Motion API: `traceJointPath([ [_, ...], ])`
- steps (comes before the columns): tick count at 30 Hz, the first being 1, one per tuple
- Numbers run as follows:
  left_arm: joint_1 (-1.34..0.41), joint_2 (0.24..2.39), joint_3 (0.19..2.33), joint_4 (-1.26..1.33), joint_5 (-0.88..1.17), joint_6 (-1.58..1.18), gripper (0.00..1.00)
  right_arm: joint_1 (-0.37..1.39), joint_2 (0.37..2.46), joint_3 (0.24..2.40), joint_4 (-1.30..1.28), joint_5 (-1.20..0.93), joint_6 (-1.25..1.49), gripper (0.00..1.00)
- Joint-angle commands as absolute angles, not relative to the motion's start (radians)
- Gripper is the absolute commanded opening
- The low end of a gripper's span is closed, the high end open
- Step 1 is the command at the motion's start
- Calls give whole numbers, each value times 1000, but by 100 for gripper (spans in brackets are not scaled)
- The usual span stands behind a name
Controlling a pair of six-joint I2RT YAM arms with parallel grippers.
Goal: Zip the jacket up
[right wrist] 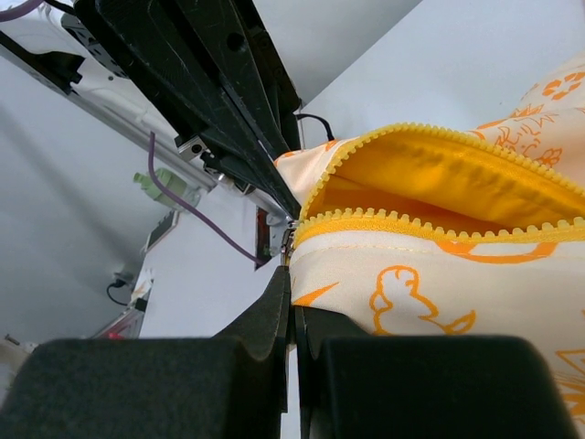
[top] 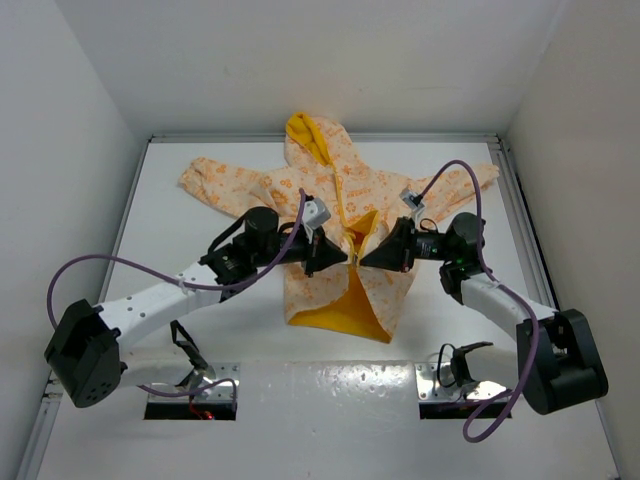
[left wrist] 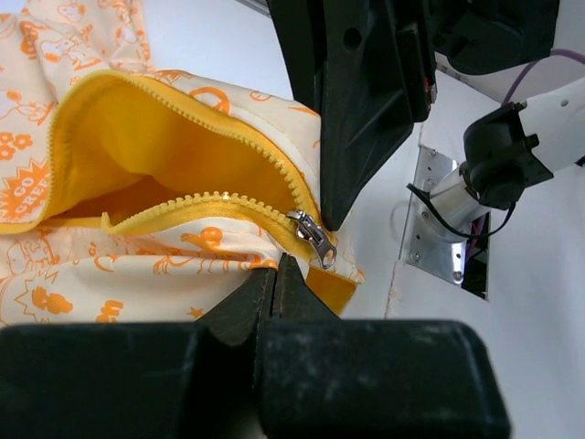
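Note:
The jacket lies face up on the white table, hood at the far end. Its cream, orange-printed front is tented up at the middle. Its yellow lining shows at the near hem. My left gripper and right gripper meet tip to tip over the front zipper. In the left wrist view my left gripper is shut on a fold of jacket fabric just under the metal zipper slider, whose pull hangs free. My right gripper is shut on the jacket edge beside the slider. Beyond the slider the zipper gapes open.
Grey walls close in the table on the left, back and right. Two metal plates with cut-outs sit at the near edge by the arm bases. Purple cables loop above both arms.

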State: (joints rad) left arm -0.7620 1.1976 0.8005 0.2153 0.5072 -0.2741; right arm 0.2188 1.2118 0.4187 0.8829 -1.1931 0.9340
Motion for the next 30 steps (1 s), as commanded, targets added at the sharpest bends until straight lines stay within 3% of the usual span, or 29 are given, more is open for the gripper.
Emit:
traceJointPath([
  [1, -755, 1178, 796, 285, 574, -250, 0, 221, 1195, 423, 966, -1192, 907, 0],
  [13, -779, 1181, 831, 167, 755, 32, 0, 222, 1200, 429, 950, -1184, 904, 0],
  [30, -804, 1249, 888, 12, 848, 118, 0, 238, 1207, 437, 965, -1189, 907, 0],
])
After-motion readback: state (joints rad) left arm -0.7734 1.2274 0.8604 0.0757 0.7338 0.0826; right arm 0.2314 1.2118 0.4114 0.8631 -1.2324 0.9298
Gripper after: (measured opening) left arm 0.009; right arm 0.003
